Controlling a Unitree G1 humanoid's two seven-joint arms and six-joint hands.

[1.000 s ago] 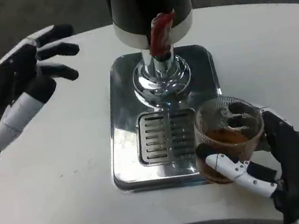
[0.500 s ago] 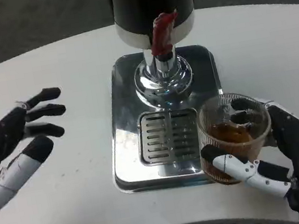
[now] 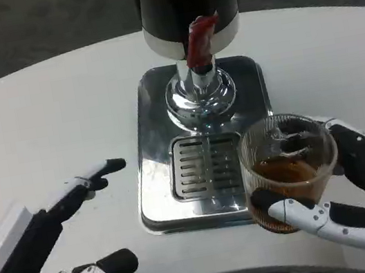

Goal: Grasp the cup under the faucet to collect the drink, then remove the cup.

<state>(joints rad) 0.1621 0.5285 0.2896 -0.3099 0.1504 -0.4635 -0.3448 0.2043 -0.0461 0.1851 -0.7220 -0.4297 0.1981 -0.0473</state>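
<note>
- The cup (image 3: pixel 288 171) sits at the lower right of the frame, off to the right of the drip grate (image 3: pixel 204 166) and overlapping the right edge of the steel tray (image 3: pixel 151 135). It holds brown drink to roughly mid-height, so collecting looks done and the step in hand is carrying it away.
- The right hand (image 3: pixel 361 198) grips the cup: a white and black finger wraps across its lower front and dark fingers show behind the clear wall. That grip looks low on the cup, so the cup must be kept upright or the drink could slop toward the rim.
- Move it slowly toward the lower right, away from the red tap lever (image 3: pixel 198 39) and chrome spout (image 3: pixel 200 95), which stand at upper centre, well apart from the cup.
- The cup's base is lifted clear of the tray edge; keep it raised rather than drag it over the lip.
- The left hand (image 3: pixel 55 256) lies at the lower left over the white surface (image 3: pixel 47 124), fingers spread and holding nothing; it is best kept there, away from the tray.
</note>
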